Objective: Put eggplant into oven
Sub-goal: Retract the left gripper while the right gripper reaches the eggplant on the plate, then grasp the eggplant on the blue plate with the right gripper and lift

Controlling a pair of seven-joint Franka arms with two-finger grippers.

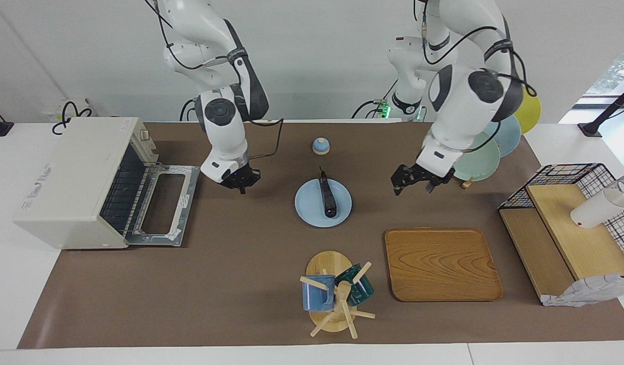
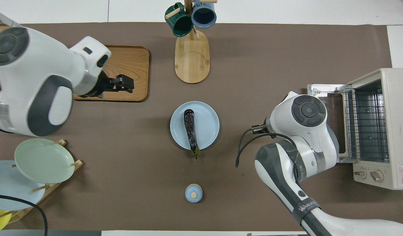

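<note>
The eggplant point(image 1: 328, 195) point(image 2: 190, 131) lies on a light blue plate point(image 1: 309, 205) point(image 2: 208, 124) in the middle of the mat, its green stem tip pointing toward the robots. Nothing touches it. The cream oven point(image 1: 71, 177) point(image 2: 389, 98) stands at the right arm's end with its door point(image 1: 162, 203) folded down and the wire rack showing. My left gripper point(image 1: 413, 188) point(image 2: 126, 83) hangs open and empty in the air between the plate and the plate rack. My right gripper point(image 1: 239, 185) is shut and empty over the mat between the oven door and the plate; the overhead view hides it under its wrist.
A wooden tray point(image 1: 441, 263) and a mug stand point(image 1: 334, 294) with two mugs lie farther from the robots than the plate. A small blue knob point(image 1: 320, 146) sits nearer to the robots. A rack of plates point(image 1: 471, 154) and a wire basket point(image 1: 570, 223) stand at the left arm's end.
</note>
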